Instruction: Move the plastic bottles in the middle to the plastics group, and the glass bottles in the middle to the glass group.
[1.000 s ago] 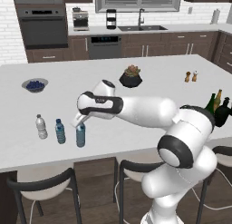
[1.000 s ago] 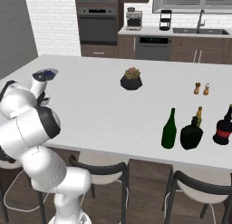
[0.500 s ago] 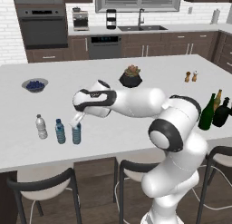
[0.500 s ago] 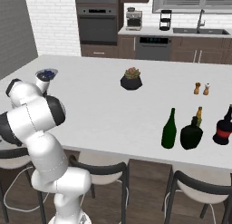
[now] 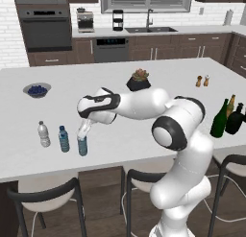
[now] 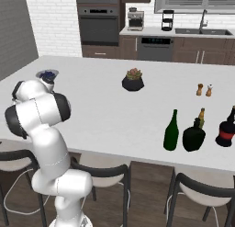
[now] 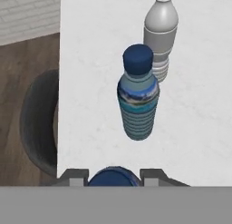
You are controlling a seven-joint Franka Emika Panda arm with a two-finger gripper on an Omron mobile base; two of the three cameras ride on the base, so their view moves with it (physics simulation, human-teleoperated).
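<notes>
pincer (image 5: 83,135) clamped on the small blue plastic water bottle with dark cap (image 5: 82,146), stood on the white counter (image 5: 144,135) | blue-label bottle (image 5: 63,138) and whitish bottle (image 5: 43,134) just beside it | tall dark-green glass bottle (image 6: 171,131) and squat black bottle (image 6: 193,136) seen well apart

Small blue plastic bottle (image 5: 82,146) stands upright near the bench's front edge, toward its left end, its dark cap between the end effector (image 5: 83,131) fingers. Just beside it to the left: blue-tinted bottle (image 5: 63,138), upright, then whitish bottle (image 5: 43,134), upright; all three form one row. Tall dark-green bottle (image 6: 171,131) and squat black bottle (image 6: 194,137) stand upright near the front edge toward the right end, with the amber bottle (image 6: 201,117) just behind
</notes>
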